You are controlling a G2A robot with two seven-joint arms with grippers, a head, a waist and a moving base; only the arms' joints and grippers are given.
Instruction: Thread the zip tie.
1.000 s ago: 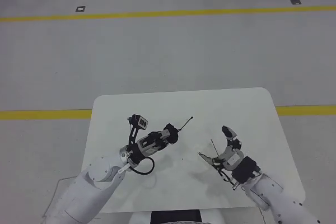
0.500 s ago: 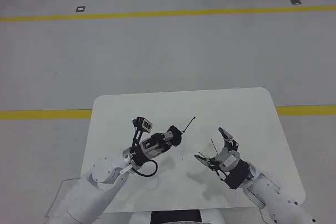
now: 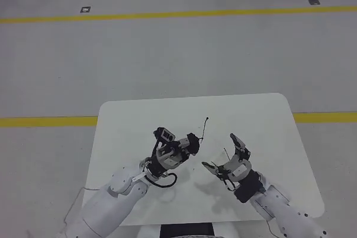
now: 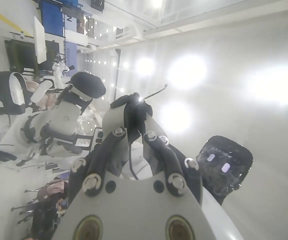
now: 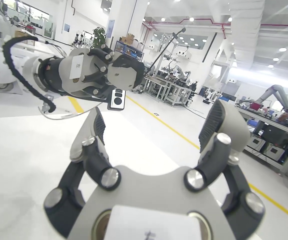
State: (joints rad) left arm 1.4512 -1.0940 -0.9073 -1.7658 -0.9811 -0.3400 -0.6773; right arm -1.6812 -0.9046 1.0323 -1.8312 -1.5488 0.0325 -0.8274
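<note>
– Black zip tie [image 3: 202,129], where's it sit?
– Clenched in the left gripper [image 3: 193,143] over mid-worktop [image 3: 262,113], free length slanting toward the far edge.
– And the right gripper [image 3: 220,152]?
– Spread wide, empty, just beside it, nearer the right edge.

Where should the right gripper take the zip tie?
Probably the bare strap of the zip tie between its tip and the left gripper, which is shut on it. The open right gripper faces it: come from that side, closing across the thin strap.
</note>
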